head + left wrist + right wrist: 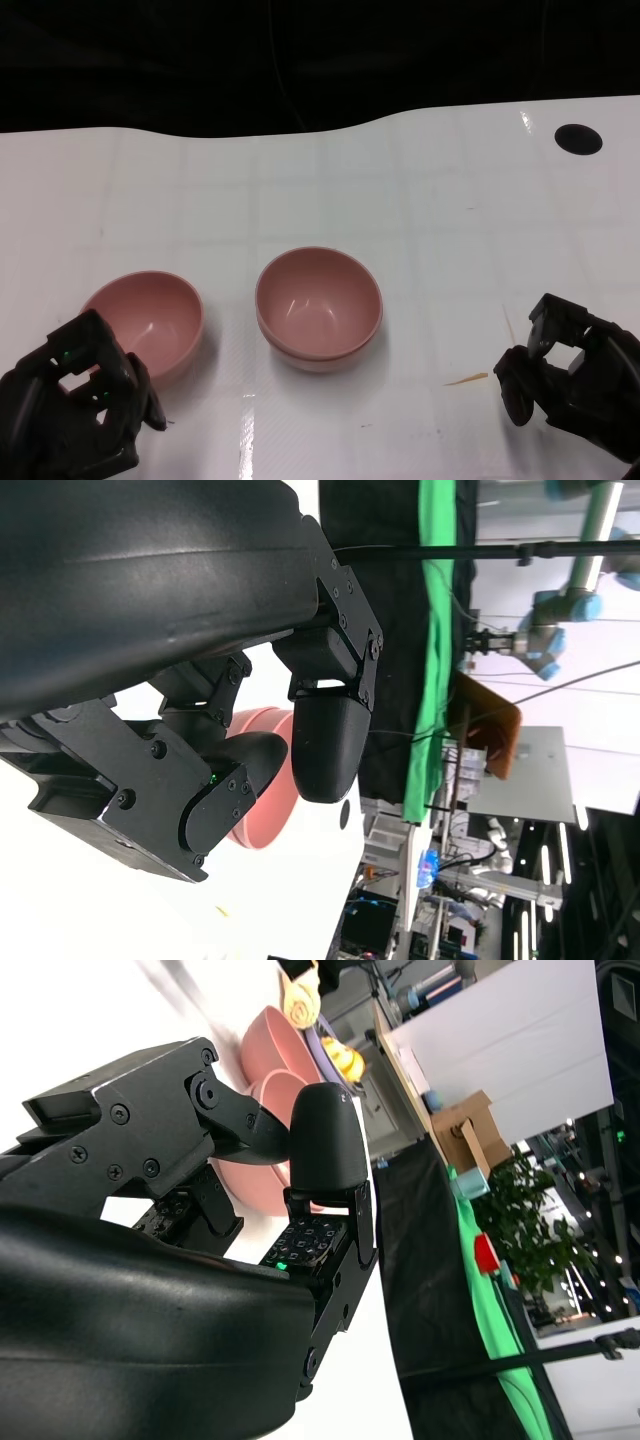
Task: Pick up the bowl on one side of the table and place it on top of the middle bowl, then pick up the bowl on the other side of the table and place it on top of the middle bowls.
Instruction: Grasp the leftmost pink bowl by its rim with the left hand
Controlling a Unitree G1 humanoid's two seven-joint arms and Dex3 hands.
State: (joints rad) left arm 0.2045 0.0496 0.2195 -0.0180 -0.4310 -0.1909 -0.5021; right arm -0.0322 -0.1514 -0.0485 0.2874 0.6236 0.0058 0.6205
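From the head view, your left hand [75,400] sits at seven o'clock, held well above the table, clear of the left bowl [150,318], which sits flat on the table. Its fingers are closed and hold nothing. The middle stack [319,305] at the centre already looks like two nested bowls, a second rim showing below the first. Your right hand [575,375], at four o'clock, is empty, fingers loosely curled and closed, well clear of the bowls. For this step, hook the near rim, lift straight, and lower it centred so it nests. The bowls are smooth, matte pink, round and deep; the white counter [450,230] is glossy.

In the left wrist view, the fingers [325,745] are closed before a pink bowl.

The right wrist view shows pink bowls beyond empty fingers [325,1145].
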